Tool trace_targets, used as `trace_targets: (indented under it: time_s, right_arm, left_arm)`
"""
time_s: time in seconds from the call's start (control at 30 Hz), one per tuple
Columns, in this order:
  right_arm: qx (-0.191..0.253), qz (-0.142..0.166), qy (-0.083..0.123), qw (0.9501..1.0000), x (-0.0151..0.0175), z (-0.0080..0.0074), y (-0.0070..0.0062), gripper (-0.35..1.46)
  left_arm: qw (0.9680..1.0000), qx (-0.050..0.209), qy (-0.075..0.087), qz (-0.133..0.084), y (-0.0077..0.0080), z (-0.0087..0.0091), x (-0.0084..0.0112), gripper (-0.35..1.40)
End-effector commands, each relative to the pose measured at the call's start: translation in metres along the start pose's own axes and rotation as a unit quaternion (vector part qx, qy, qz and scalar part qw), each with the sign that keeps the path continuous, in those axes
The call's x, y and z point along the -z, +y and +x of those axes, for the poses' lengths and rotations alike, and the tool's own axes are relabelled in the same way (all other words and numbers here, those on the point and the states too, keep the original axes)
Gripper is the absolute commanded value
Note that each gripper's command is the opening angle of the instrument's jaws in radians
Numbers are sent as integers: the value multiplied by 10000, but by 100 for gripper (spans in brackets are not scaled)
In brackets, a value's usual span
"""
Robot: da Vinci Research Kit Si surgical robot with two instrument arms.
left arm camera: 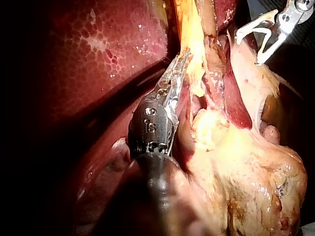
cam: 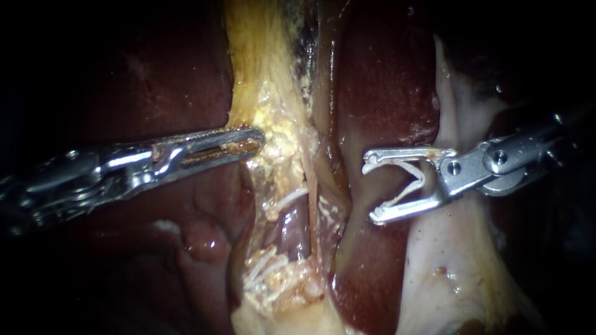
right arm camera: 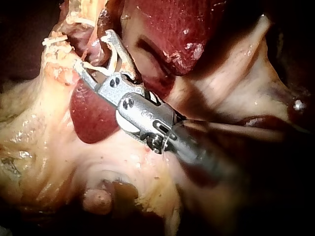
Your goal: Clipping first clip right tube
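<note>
In the endoscope view one tube runs down a dissected window: the brown right tube (cam: 328,186). My right instrument (cam: 371,189) comes in from the right and hangs just to the right of the right tube, apart from it. Its jaws stand wide and hold an open white clip (cam: 415,180) between them; nothing else lies inside. In the right wrist view the right instrument (right arm camera: 93,49) points at the stringy tissue. My left instrument (cam: 251,141) is shut on the yellow fatty tissue (cam: 276,133) above the window. The left wrist view shows the left instrument (left arm camera: 179,69) gripping that strand.
Dark red liver (cam: 385,80) lies behind and between the tube and the right instrument. A pale tissue flap (cam: 447,260) sits under the right instrument's shaft. White clips on the cut left tube's stump sit at the window's lower end. A yellow fatty mass (left arm camera: 236,167) lies beside the left instrument.
</note>
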Motion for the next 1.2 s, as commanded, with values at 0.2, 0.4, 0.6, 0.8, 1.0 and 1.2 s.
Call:
trace_targets:
  time_s: [0.2, 0.4, 0.6, 0.8, 1.0, 1.2]
  right_arm:
    - [-120, 233, 53, 9996, -15, -8, -11, 60]
    - [-722, 491, 59, 9962, -64, -41, -34, 60]
    - [-1043, 576, -20, 9929, -105, -73, -37, 60]
    - [-1124, 566, -126, 9920, -115, -93, -29, 60]
    - [-1193, 589, -150, 9910, -131, -101, -25, 59]
    - [-1290, 791, -157, 9884, -153, -103, -32, 59]
  left_arm:
    - [10000, 13, 32, 33, -4, -7, 24, -35]
    - [10000, 47, 29, -13, -14, -16, 57, -35]
    - [10000, 72, 34, -30, -29, -21, 78, -35]
    - [10000, 85, 40, -32, -41, -23, 91, -35]
    - [9999, 99, 47, -28, -55, -25, 98, -35]
    - [9999, 103, 49, -27, -60, -26, 100, -35]
